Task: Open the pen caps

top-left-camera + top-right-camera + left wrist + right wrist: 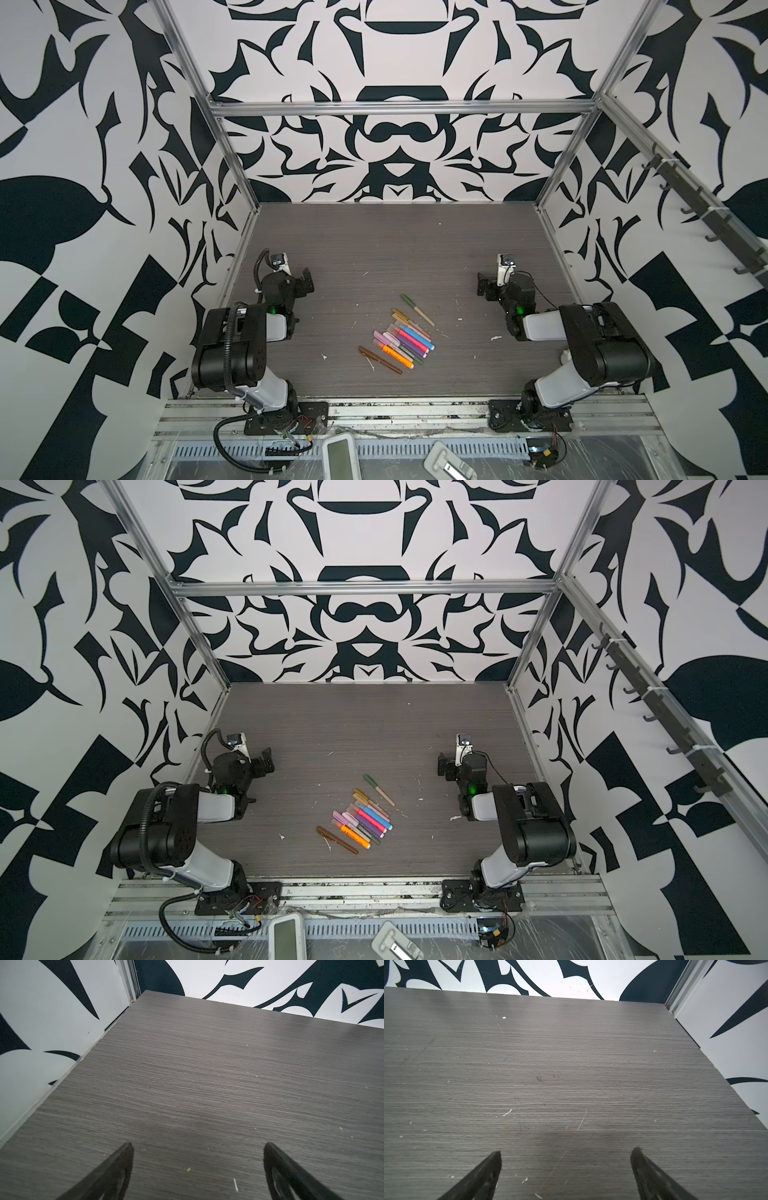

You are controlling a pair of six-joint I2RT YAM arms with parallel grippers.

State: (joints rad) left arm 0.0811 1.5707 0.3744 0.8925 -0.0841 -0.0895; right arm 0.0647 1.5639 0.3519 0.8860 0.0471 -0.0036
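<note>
— While your two arms sit folded back at either side of the surface [374, 249], the pens [401, 343] lie in a loose bunch near its middle, toward the front edge and well apart from both grippers. Both top views show them there.

— Your left gripper [306, 280] hangs at the left side with its jaws spread wide. From its wrist view you see the two dark fingers [116, 1172] far apart, with only grey wood grain between them.

— Your right gripper [482, 284] mirrors it on the right side, jaws just as wide and gripping nothing. Its wrist view gives you the same grain, dotted with white scraps [506, 1113].

— As for the bunch, most pens lie side by side and touching, all slanted the same way: blue, pink, purple and orange ones in the thick of it.

— You also have one green-capped pen [417, 309] lying alone at the far end, just beside the gold ones. A brown pen [380, 360] lies at the near end, slightly apart from the rest.

— On the pen caps [398, 316], the green cap [407, 300] sits on its pen. The others look seated too, though they are too small for you to be sure.
</note>
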